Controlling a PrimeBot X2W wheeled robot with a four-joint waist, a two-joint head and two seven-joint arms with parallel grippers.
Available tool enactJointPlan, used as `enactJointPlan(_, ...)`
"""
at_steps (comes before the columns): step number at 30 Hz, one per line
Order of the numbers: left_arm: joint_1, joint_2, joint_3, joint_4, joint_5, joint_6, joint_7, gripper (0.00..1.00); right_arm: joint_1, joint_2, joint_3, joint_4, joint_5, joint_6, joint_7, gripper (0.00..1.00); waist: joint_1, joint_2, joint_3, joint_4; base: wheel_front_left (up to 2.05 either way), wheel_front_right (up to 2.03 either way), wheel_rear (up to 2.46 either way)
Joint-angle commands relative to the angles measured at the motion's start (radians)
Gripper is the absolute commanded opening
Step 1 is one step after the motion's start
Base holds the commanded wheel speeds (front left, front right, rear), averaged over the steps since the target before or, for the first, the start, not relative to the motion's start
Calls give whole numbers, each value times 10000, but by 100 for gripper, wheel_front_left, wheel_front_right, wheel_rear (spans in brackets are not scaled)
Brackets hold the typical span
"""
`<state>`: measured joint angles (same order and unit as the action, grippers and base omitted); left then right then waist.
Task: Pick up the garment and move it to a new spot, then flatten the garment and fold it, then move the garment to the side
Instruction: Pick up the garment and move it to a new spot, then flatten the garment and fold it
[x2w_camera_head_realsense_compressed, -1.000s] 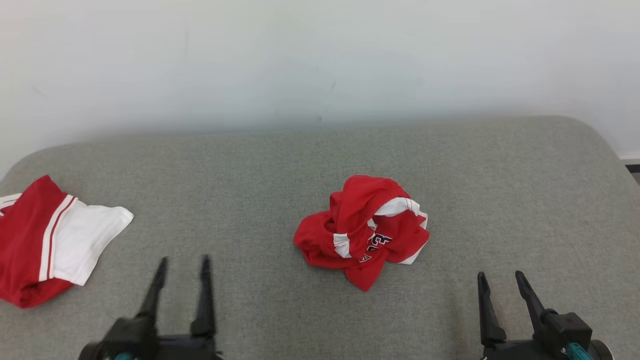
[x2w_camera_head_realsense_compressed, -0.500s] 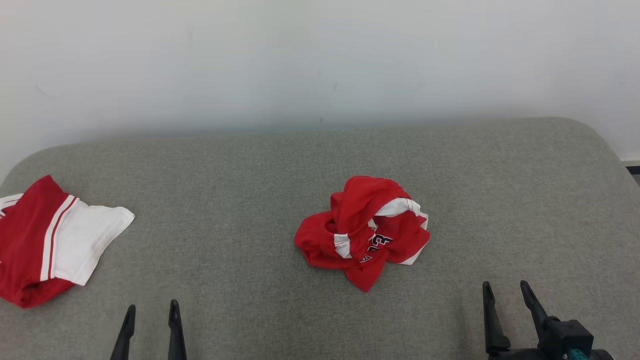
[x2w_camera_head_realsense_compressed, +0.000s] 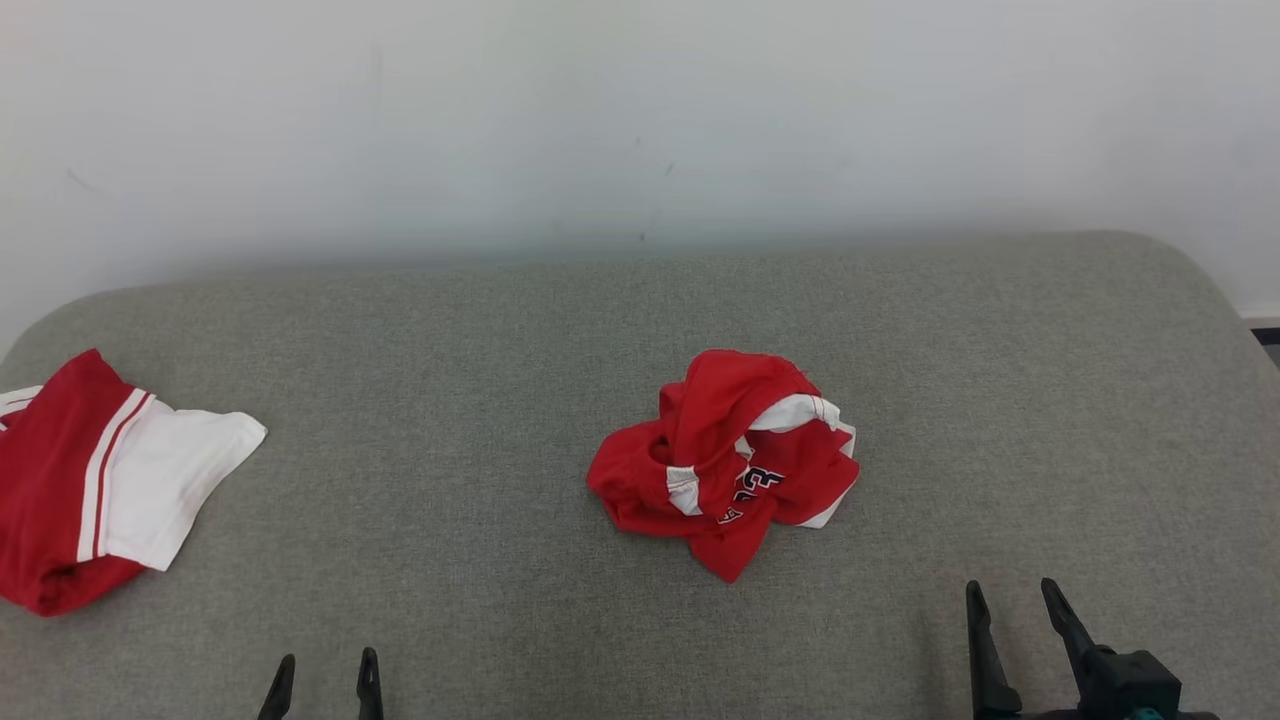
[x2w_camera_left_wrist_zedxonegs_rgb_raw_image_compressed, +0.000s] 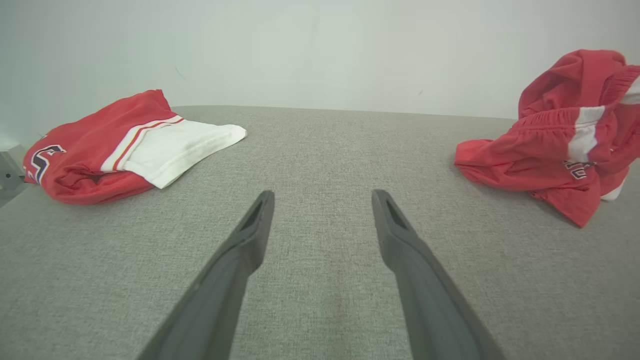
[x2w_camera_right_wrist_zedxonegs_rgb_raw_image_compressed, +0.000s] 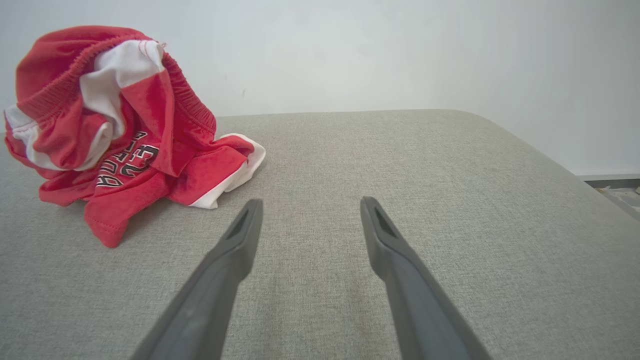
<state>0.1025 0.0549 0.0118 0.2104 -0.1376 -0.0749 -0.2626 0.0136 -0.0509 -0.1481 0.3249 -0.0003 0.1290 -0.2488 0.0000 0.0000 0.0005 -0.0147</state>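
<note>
The garment (x2w_camera_head_realsense_compressed: 725, 465) lies crumpled in a red-and-white heap a little right of the middle of the grey fabric-covered table (x2w_camera_head_realsense_compressed: 500, 350), touching nothing else. Bunched as it is, it has no clear long axis. It is somewhat wider than it is deep, humped at the back, and one red corner (x2w_camera_head_realsense_compressed: 733, 575) points toward the robot.

The right jaws are the nearer pair. Their fingers (x2w_camera_head_realsense_compressed: 985, 650) rise at the lower right of the head view, and the heap lies ahead of them and off to their left, near but not touching. In the right wrist view it sits at the upper left, beyond the fingertips. The left jaws, whose fingertips (x2w_camera_head_realsense_compressed: 369, 685) show at the lower left, are well apart from the heap, which lies ahead and far to their right.

Both pairs stand wide open and hold nothing.

My judgement is that the pick-up suits the right arm: reach forward and inward to the left, toward the near corner or the hump.

A second, folded garment (x2w_camera_head_realsense_compressed: 100, 480) rests at the table's far left edge, clear of all this.
</note>
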Motion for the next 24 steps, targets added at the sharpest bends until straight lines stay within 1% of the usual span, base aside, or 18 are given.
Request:
enactJointPlan(1, -85, -23, 16, 4, 104, -21, -33, 100, 54, 13, 5, -30, 9, 34, -20, 100, 0, 0, 8, -8, 0, 0, 0)
enactJointPlan(24, -187, -51, -57, -22, 144, -168, -34, 100, -51, 13, 95, 52, 366, 34, -75, 100, 0, 0, 13, -33, 0, 0, 0)
